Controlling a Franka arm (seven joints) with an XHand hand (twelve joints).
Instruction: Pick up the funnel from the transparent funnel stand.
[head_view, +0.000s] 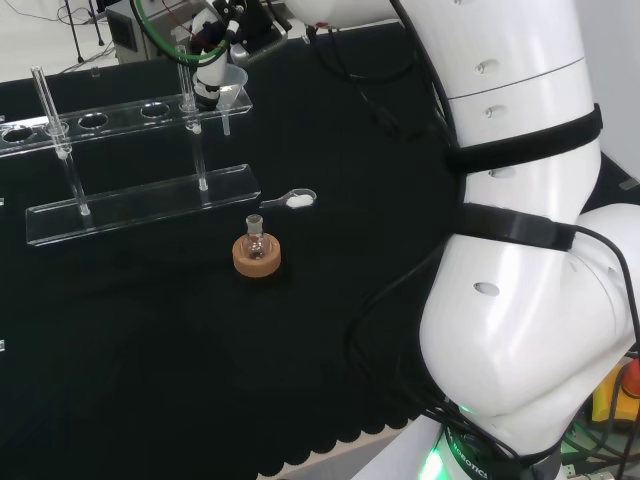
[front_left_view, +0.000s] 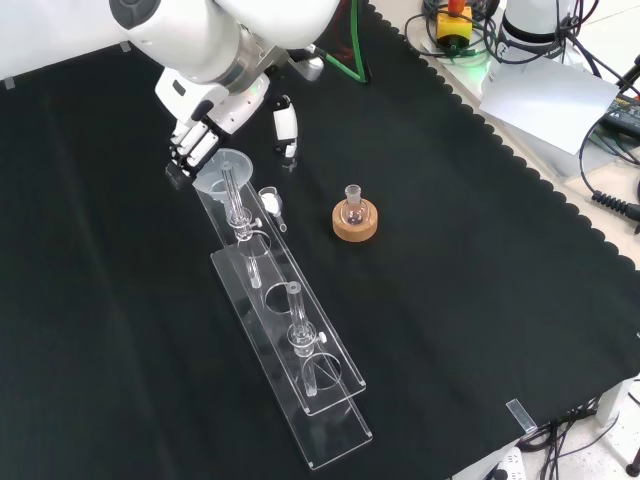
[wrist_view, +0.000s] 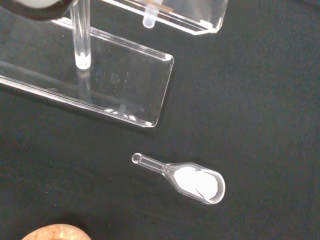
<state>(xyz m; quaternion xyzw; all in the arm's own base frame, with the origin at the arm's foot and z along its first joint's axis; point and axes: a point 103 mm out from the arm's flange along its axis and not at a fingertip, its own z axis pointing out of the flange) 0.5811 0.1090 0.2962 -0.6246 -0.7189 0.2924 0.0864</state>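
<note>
Flat surface (front_left_view: 480, 300) draped in black cloth with a scalloped edge. Resting directly on it: long clear acrylic two-tier stand (front_left_view: 300, 390); small clear scoop holding white powder (wrist_view: 192, 181), just beside the stand's end; round cork ring (front_left_view: 355, 222), near the scoop, bearing a small glass flask (front_left_view: 351, 208).

The funnel (front_left_view: 224, 166) is clear, with a wide cone on top and a thin stem that points down. It sits upright in the end hole of the transparent funnel stand (front_left_view: 300, 385), at the far end in the front view. The stand is a long clear rack with a row of round holes, two posts and a flat base plate on the black table.
</note>
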